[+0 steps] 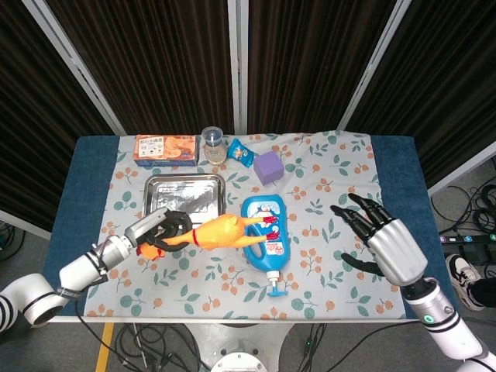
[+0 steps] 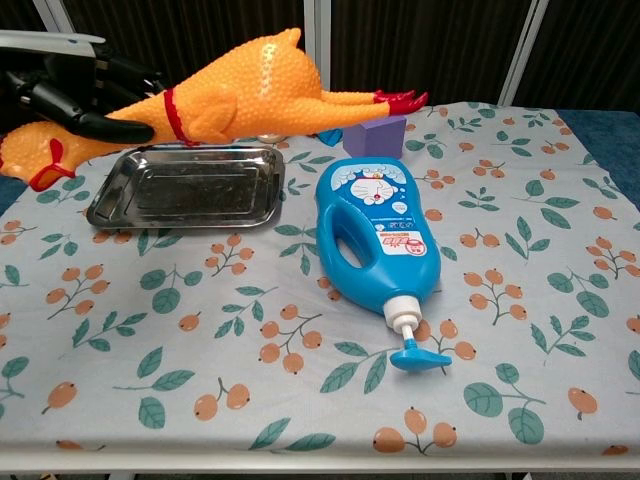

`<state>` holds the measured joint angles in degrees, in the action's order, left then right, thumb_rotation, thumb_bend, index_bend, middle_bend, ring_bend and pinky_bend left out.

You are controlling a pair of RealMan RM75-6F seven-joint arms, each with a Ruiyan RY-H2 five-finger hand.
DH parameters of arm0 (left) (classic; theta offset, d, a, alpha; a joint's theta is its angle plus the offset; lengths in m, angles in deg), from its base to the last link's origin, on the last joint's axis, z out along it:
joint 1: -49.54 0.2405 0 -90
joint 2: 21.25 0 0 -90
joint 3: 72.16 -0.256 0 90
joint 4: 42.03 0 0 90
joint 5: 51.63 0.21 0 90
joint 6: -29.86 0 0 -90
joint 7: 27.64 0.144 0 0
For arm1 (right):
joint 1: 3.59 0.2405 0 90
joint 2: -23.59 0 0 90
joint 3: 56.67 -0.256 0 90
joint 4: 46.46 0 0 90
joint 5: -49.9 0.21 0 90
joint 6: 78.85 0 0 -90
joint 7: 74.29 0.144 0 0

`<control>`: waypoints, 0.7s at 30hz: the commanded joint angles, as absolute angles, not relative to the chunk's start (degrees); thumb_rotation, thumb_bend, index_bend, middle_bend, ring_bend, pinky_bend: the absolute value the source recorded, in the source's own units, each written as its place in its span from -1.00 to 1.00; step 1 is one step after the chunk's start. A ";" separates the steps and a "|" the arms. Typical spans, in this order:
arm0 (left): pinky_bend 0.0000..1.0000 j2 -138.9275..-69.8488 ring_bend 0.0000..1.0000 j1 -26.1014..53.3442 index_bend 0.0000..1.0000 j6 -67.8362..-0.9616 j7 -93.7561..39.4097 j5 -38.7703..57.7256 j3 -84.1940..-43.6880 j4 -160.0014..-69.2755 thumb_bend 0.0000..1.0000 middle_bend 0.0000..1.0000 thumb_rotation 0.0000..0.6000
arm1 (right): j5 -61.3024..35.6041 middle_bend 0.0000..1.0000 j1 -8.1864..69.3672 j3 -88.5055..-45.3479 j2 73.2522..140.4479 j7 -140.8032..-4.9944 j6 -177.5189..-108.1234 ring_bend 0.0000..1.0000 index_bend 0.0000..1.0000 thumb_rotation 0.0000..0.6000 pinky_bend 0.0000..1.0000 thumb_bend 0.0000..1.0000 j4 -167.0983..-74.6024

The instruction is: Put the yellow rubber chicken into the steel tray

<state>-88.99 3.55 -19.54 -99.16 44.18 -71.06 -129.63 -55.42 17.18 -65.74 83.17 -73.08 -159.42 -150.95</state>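
— While I've got the yellow rubber chicken [image 1: 221,232] up off the cloth, tell me what worries you.

— Your hold is at the neck end only. From my seat the left hand [image 1: 159,231] wraps the neck near the head, and the whole body and red feet stick out sideways past it. That long overhang could droop or swing, I'd guess, and rubber is slippery enough to twist in the fingers.

— Agreed. What else?

— In the head view the feet hang over the blue detergent bottle [image 1: 264,236], and the body sits beside the steel tray [image 1: 185,199], nearer its front right corner than its middle. If I lower it as it lies, I think the tail end lands on the bottle or the tray's rim, and the chicken tips out onto the table.

— So carry it back and to the left first?

— Yes, until the body is over the tray floor. The biscuit box [image 1: 164,148] and the small bottle [image 1: 213,145] stand just behind the tray, so overshooting could knock them.

— And the right hand [image 1: 387,244]?

— Fingers spread wide, holding nothing, hovering over the cloth well apart from everything. In the chest view I can't see it at all.
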 commanded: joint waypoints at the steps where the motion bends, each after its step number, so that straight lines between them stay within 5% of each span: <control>1: 0.86 -87.68 0.62 -1.90 0.53 -13.42 -108.61 43.32 -70.90 -130.61 0.51 0.74 1.00 | -56.33 -0.43 19.73 -66.42 85.89 -76.73 -156.82 -0.82 -0.78 1.00 -0.58 -0.95 -152.23; 11: 0.86 -87.36 0.62 -8.58 0.53 -6.36 -122.21 40.63 -70.06 -130.15 0.52 0.74 1.00 | -55.22 -0.47 26.69 -70.46 96.30 -89.76 -152.12 -0.82 -0.77 1.00 -0.57 -1.00 -149.59; 21: 0.86 -86.65 0.62 -12.46 0.53 -8.19 -131.73 46.53 -73.14 -130.96 0.53 0.74 1.00 | -50.64 -0.48 33.35 -73.81 102.23 -94.95 -147.07 -0.82 -0.77 1.00 -0.57 -1.00 -145.83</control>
<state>-86.86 -11.50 -7.54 -130.30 45.23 -72.10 -130.98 -51.10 32.71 -73.46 101.69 -94.39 -147.67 -146.23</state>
